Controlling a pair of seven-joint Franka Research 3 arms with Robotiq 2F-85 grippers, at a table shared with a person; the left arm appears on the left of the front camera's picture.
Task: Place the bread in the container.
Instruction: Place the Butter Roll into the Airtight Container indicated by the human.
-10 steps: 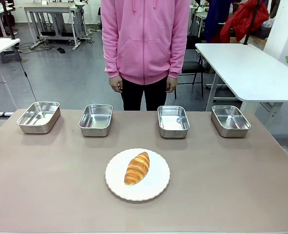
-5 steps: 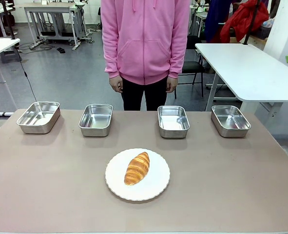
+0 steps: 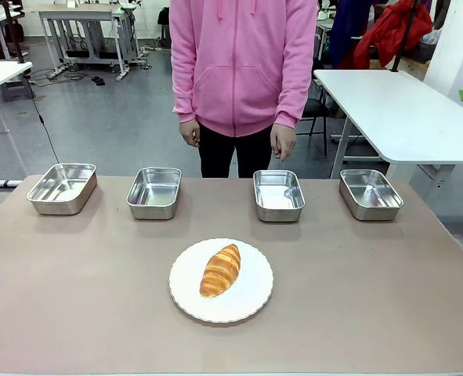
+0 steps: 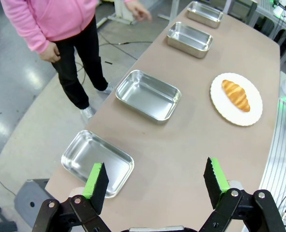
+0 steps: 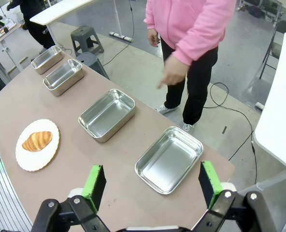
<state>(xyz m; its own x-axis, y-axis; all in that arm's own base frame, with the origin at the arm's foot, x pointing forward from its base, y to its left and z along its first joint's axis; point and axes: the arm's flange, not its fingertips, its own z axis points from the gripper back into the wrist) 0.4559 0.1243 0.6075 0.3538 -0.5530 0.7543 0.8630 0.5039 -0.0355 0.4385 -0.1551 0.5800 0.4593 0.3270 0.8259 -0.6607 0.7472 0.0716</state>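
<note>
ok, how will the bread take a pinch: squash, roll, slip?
Probably soft and light: the bread looks puffy, so a hard pinch may dent it. Its rounded, tapered shape could let it rock on the smooth plate if nudged. The ridged crust likely resists slipping.

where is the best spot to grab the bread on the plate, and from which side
Grip the bread across its thick middle, coming straight down from above. It lies flat and slantwise on the white plate, and its ends taper, so the middle likely gives the surest hold. Turn the jaws to close on its two long sides.
</note>
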